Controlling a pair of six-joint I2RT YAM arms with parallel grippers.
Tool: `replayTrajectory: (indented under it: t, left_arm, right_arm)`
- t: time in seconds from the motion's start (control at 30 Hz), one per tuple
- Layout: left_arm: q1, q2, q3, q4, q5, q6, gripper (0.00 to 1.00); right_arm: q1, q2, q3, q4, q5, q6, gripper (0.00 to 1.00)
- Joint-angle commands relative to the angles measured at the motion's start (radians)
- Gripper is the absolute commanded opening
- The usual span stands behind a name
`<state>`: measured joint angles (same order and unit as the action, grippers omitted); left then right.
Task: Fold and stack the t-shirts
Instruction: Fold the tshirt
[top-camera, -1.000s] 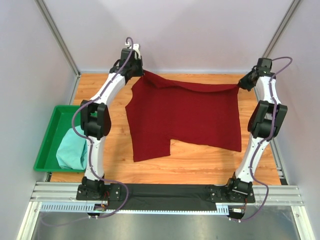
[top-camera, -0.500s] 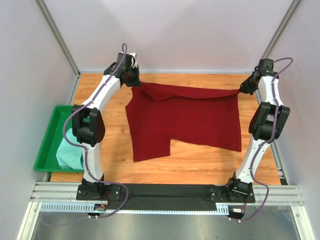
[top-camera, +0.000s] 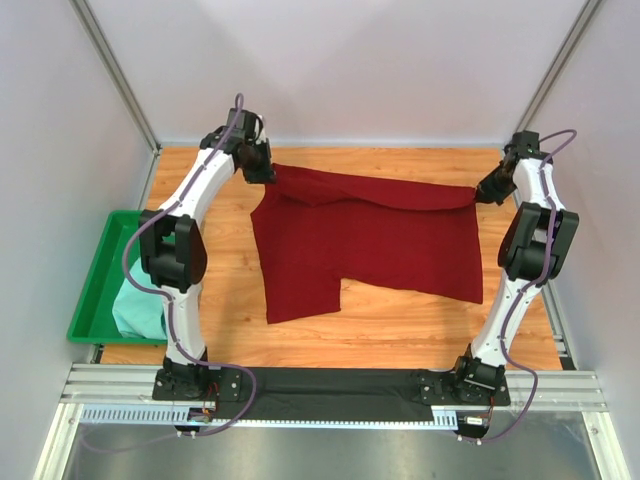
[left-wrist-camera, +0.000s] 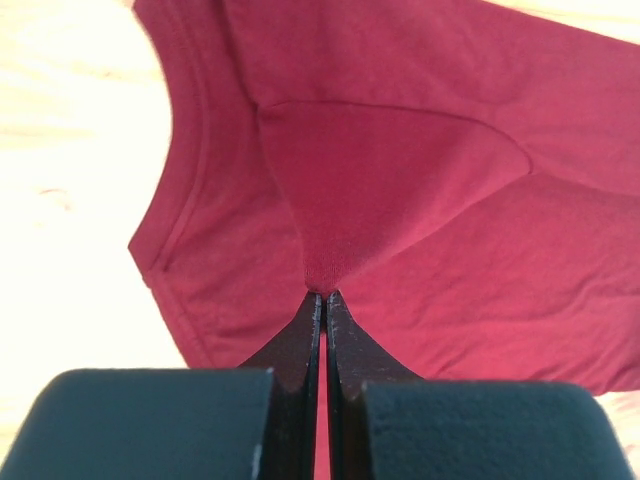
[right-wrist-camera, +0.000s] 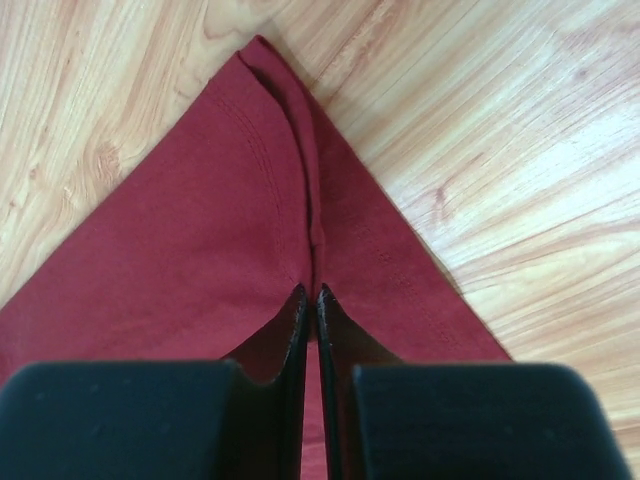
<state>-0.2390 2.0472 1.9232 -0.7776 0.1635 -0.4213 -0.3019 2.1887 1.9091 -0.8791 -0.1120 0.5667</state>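
Clamping the maroon t-shirt (top-camera: 370, 235) at its far edge: left claw (left-wrist-camera: 322, 297), right claw (right-wrist-camera: 310, 292)

Wood-plank table (top-camera: 400, 320), carrying:
- 1 maroon shirt (top-camera: 370, 240), being folded at centre, near hem flat on wood, far edge drawn taut.
- 1 green tray (top-camera: 105, 250), at left edge, holding crumpled mint shirt (top-camera: 130, 305).

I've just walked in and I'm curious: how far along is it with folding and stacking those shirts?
Early on. The maroon t-shirt is being folded; nothing looks stacked yet. In hand: the left gripper and right gripper each pinch the far edge of the maroon t-shirt, mostly spread on the table. Left: folding it, then the mint t-shirt, crumpled in the green tray, and stacking both.
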Motion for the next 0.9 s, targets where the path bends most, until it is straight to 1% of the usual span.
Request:
replayTrajectory:
  t: [0.0,0.03,0.1,0.13,0.2,0.23,0.27,0.3,0.33,0.37,0.4,0.43,0.47,0.5,0.53,0.57,0.6,0.63,0.67,0.73,0.83,0.87]
  left_arm:
    - [0.021,-0.021,0.056,-0.040,0.034,-0.020,0.00]
    - [0.021,-0.015,0.060,-0.052,0.044,-0.019,0.00]
    - [0.021,-0.001,0.046,-0.051,0.086,-0.017,0.00]
    - [0.021,0.002,0.036,-0.032,0.102,-0.016,0.00]
    - [0.021,0.007,-0.004,-0.008,0.139,-0.017,0.00]
    - [0.021,0.010,-0.013,0.010,0.148,-0.017,0.00]
    - [0.021,0.022,-0.018,0.012,0.156,-0.016,0.00]
    - [0.021,0.031,-0.016,0.014,0.166,-0.013,0.00]
    - [0.021,0.044,-0.015,0.009,0.169,-0.011,0.00]
    - [0.021,0.048,-0.016,0.009,0.171,-0.004,0.00]
    - [0.021,0.053,-0.018,0.006,0.169,-0.001,0.00]
    - [0.021,0.062,-0.018,0.001,0.169,0.001,0.00]
    - [0.021,0.067,-0.015,-0.005,0.169,0.007,0.00]
    - [0.021,0.071,-0.013,-0.009,0.171,0.010,0.00]
    - [0.021,0.079,-0.013,-0.014,0.172,0.010,0.00]
    - [0.021,0.079,-0.013,-0.014,0.168,0.010,0.00]
    - [0.021,0.083,-0.012,-0.015,0.162,0.013,0.00]
    - [0.021,0.088,-0.010,-0.020,0.154,0.015,0.00]
    - [0.021,0.090,-0.006,-0.022,0.150,0.016,0.00]
    - [0.021,0.097,0.006,-0.034,0.134,0.021,0.00]
    - [0.021,0.106,0.037,-0.035,0.116,0.024,0.00]
    - [0.021,0.113,0.054,-0.032,0.111,0.026,0.00]
  right_arm:
    - [-0.005,-0.041,-0.002,0.012,0.022,-0.025,0.08]
    - [-0.003,-0.037,-0.002,0.011,0.018,-0.028,0.10]
    - [0.000,-0.026,-0.002,-0.003,0.020,-0.042,0.18]
    - [0.007,-0.026,-0.004,-0.007,0.028,-0.050,0.25]
    - [0.024,-0.043,-0.005,-0.017,0.066,-0.086,0.34]
    - [0.052,-0.079,-0.008,-0.018,0.092,-0.100,0.41]
    - [0.072,-0.107,-0.045,-0.008,0.110,-0.114,0.49]
    - [0.093,-0.136,-0.074,0.047,0.110,-0.126,0.52]
    - [0.143,-0.205,-0.115,0.083,0.110,-0.120,0.53]
    - [0.171,-0.236,-0.204,0.185,0.069,-0.110,0.53]
    - [0.203,-0.268,-0.260,0.246,0.039,-0.096,0.53]
    - [0.275,-0.306,-0.304,0.312,-0.027,-0.049,0.52]
    - [0.315,-0.316,-0.343,0.454,-0.061,-0.027,0.51]
    - [0.367,-0.313,-0.404,0.523,-0.089,0.010,0.51]
    - [0.444,-0.307,-0.421,0.581,-0.109,0.088,0.50]
    - [0.481,-0.273,-0.438,0.709,-0.158,0.135,0.50]
    - [0.516,-0.253,-0.444,0.760,-0.172,0.175,0.50]
    - [0.577,-0.227,-0.441,0.799,-0.176,0.209,0.50]
    - [0.607,-0.202,-0.432,0.862,-0.179,0.264,0.49]
    - [0.673,-0.129,-0.388,0.908,-0.179,0.300,0.47]
    - [0.730,-0.055,-0.354,0.928,-0.164,0.323,0.42]
    - [0.739,-0.046,-0.348,0.925,-0.137,0.315,0.38]
